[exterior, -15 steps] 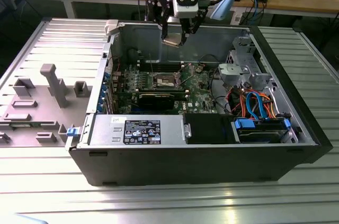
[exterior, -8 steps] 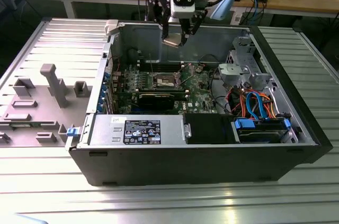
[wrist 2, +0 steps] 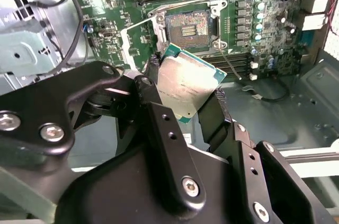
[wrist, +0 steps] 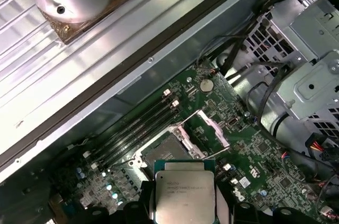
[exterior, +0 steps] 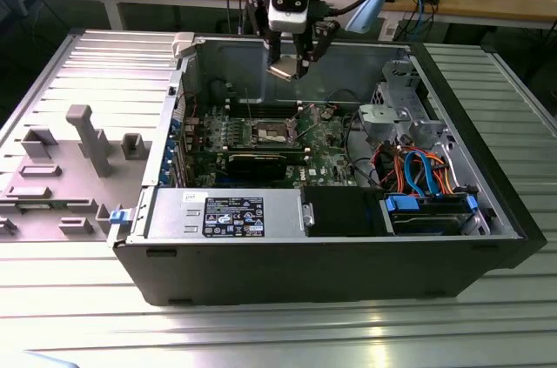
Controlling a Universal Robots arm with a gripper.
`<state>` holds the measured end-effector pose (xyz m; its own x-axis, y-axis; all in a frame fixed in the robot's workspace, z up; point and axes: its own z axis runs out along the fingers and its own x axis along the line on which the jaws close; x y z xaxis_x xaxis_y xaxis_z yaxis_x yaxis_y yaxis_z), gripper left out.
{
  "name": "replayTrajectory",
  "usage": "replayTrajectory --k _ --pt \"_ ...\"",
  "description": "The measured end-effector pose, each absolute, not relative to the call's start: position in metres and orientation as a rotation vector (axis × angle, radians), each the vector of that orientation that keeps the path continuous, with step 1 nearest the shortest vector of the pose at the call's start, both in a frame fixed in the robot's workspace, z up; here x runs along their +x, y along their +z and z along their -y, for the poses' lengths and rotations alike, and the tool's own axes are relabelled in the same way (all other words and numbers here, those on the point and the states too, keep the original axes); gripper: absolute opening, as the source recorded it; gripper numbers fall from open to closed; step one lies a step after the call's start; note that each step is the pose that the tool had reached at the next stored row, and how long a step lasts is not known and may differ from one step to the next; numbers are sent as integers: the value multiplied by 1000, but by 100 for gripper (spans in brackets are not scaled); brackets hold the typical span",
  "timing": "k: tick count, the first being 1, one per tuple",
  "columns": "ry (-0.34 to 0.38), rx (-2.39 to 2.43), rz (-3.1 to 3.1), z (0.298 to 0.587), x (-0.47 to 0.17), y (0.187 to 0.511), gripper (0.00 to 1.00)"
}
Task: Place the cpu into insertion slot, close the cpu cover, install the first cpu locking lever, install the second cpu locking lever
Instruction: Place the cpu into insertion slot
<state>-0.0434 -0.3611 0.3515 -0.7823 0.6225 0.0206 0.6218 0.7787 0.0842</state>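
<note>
In the exterior view, the open computer case [exterior: 331,255] sits mid-frame on the table [exterior: 261,333]. Deeper in, near centre, the insertion slot [exterior: 270,131] lies uncovered; the first wrist view shows its cpu cover [wrist: 216,130] swung open. At upper centre, the gripper [exterior: 291,68] clamps the cpu [exterior: 283,70] above the board.

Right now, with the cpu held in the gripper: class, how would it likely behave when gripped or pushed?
The cpu, a flat metal-topped plate, is probably stiff and light. The gripper holds it by thin edges, so a nudge might twist it loose. Its thin green rim looks chip-prone.
</note>
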Motion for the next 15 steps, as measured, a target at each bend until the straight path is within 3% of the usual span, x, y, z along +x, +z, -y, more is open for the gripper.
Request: replayTrajectory --k 15 --pt "135 1152 -2907 361 -43 350 54"
